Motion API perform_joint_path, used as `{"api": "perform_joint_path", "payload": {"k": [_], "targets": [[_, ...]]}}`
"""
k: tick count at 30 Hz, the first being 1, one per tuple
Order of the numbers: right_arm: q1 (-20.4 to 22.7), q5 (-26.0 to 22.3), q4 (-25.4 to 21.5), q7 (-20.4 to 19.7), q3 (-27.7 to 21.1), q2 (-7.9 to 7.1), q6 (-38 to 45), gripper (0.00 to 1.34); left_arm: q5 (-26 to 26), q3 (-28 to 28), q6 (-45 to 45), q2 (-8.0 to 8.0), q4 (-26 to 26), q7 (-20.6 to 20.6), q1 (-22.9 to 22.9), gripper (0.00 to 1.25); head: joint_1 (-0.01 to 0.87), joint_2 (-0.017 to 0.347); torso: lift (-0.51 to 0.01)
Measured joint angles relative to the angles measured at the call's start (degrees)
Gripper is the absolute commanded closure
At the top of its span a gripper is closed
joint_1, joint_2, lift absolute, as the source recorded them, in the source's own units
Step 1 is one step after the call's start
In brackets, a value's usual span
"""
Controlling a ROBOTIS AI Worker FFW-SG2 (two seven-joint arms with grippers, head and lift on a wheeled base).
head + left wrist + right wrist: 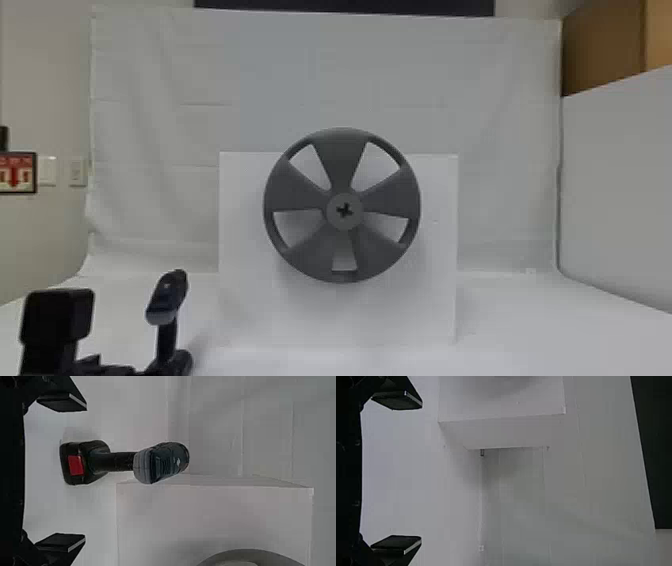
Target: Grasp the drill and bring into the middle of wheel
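Head view: a white sheet (400, 65) hangs as the backdrop, largest item. White table (525, 330) spreads below it. Next in size, 1 white box (250, 310) stands upright at centre. In front of the box face is 1 dark grey wheel (341, 160), upright, with 5 broad spokes and 5 openings; its upper rim rises above the box's top edge. Part of the left gripper (59, 320) shows at lower left, beside the drill (169, 300). In the left wrist view its 2 flat fingers are spread wide, nothing clamped between them. Right gripper (422, 473), right wrist view: 2 fingers likewise wide apart, holding nothing, with a side of the box and bare white surface ahead. Drill stands upright on its battery foot on the table, to the left of the box and well apart from the wheel's middle; in the left wrist view it lies ahead, in line with the gap between the 2 fingers, touched by neither. Red sign (20, 172) on the wall, far left. Smaller: the wheel's round hub (335, 220), bearing 1 dark cross-shaped mark at its centre. Smallest noted: 1 red patch (75, 465) on the drill's foot
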Motion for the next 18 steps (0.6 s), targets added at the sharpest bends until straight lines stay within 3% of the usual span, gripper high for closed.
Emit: {"api": "perform_joint_path", "payload": {"k": [18], "targets": [[0.0, 0.4, 0.3, 0.0, 0.6, 0.09, 0.0, 0.11, 2.1, -4.7, -13.8, -0.24, 11.8, 6.5, -2.8, 0.12, 0.000, 0.000, -0.406]]}}
